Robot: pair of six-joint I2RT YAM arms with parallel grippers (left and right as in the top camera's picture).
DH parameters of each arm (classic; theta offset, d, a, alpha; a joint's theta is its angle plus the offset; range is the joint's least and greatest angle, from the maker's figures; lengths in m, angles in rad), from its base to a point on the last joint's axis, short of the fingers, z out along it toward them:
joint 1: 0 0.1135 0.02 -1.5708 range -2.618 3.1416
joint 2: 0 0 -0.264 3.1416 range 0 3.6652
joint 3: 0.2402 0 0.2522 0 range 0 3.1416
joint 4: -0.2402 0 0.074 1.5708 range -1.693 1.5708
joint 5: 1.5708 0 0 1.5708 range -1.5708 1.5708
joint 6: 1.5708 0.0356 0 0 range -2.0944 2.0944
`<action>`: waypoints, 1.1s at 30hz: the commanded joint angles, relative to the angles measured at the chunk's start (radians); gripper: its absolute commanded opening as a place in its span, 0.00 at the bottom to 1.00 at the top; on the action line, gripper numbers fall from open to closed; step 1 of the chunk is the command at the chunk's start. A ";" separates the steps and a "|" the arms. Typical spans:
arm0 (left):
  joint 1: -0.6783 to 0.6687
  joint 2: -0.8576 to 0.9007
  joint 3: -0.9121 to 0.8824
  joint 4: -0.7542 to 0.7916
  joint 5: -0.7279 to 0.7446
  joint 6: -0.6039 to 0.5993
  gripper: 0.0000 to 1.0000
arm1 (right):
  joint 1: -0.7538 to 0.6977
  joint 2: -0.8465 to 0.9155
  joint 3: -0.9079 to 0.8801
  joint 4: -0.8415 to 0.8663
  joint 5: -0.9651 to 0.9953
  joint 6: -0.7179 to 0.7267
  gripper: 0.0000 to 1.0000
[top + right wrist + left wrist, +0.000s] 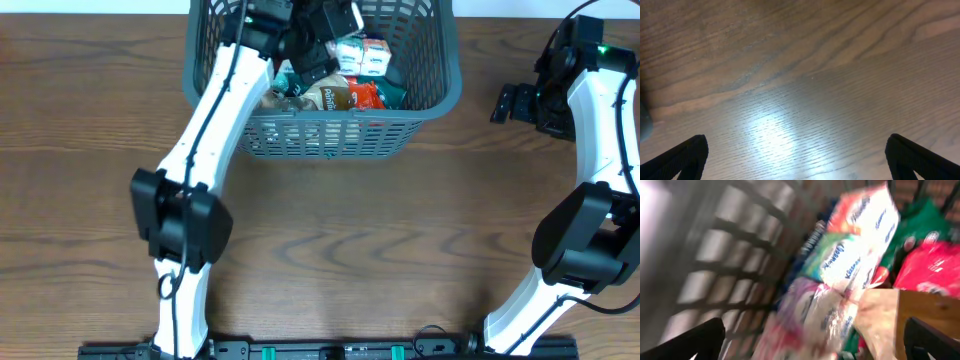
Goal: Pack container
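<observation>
- You are working on the container (330, 135), which is sitting at the far middle of the desk (400, 250), long axis running left to right.
- The left jaws are hanging spread apart inside it above the packets (350, 90). The wrist view is blurred, but they are probably gripping nothing.
- The right jaws are hovering apart over open desk, well right of the rim.

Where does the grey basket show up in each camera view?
Overhead: the container sits top centre.
Left wrist: its lattice wall fills the left half.
Right wrist: only a sliver of its rim at the left edge, beside wooden table.
Shared landmark: the white tissue packets, in overhead and left wrist.
</observation>
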 commanded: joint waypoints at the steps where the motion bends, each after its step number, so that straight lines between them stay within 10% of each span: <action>1: 0.021 -0.156 0.000 -0.039 -0.056 -0.164 0.98 | 0.005 -0.008 0.014 0.011 -0.002 -0.067 0.99; 14: 0.387 -0.494 0.000 -0.477 -0.260 -0.697 1.00 | 0.116 -0.019 0.460 -0.086 0.009 -0.037 0.99; 22: 0.605 -0.676 -0.084 -0.528 -0.031 -0.676 0.99 | 0.306 -0.157 0.467 -0.199 0.177 0.102 0.99; 33: 0.476 -1.281 -0.845 -0.208 -0.032 -0.619 0.99 | 0.659 -0.452 0.420 -0.411 0.484 0.273 0.99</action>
